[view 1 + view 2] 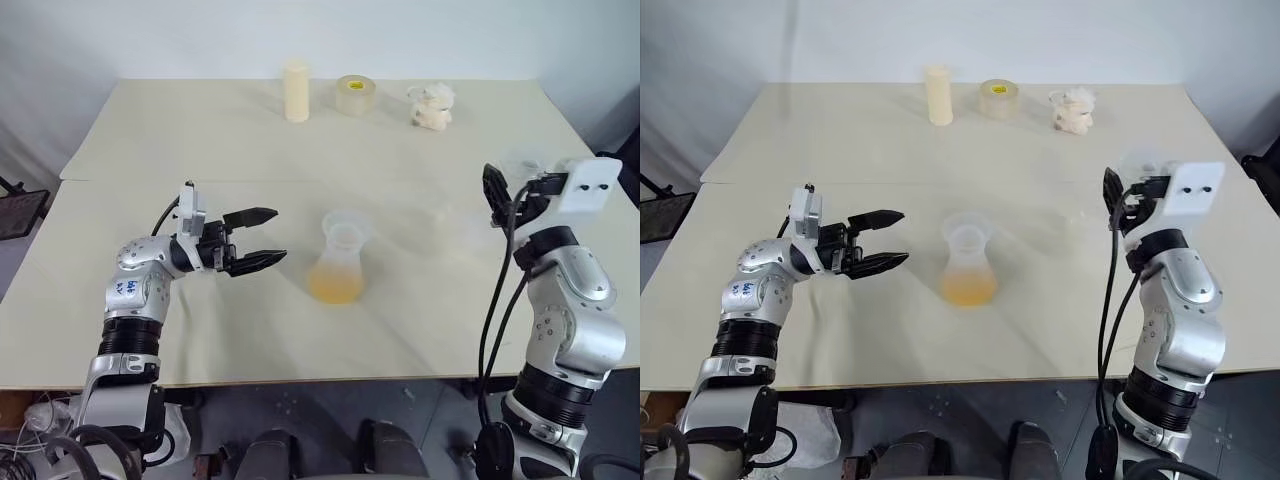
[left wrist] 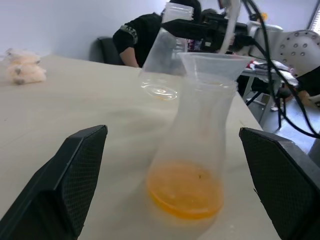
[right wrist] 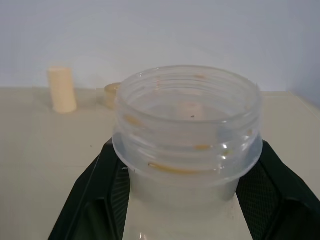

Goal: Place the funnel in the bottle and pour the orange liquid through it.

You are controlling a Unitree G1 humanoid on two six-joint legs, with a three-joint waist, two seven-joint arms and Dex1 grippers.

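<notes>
The bottle [image 1: 338,262] stands upright mid-table, with the funnel [image 1: 343,228] seated in its neck. The orange liquid [image 1: 336,287] lies in the bottle's wide base, seen close up in the left wrist view [image 2: 185,192]. My left gripper [image 1: 278,235] is open, level with the table and pointing at the bottle from its left, a short gap away, with its fingers [image 2: 75,170] on either side of it in that view. My right gripper [image 1: 515,190] is at the right of the table, raised, and shut on a clear jar [image 3: 187,130]. The jar is upright, with orange streaks inside its threaded rim.
A cream cylinder [image 1: 296,90], a roll of tape [image 1: 355,95] and a small fluffy white thing [image 1: 432,105] stand along the far side of the table. A person in dark clothes [image 2: 145,35] sits beyond the table's right side.
</notes>
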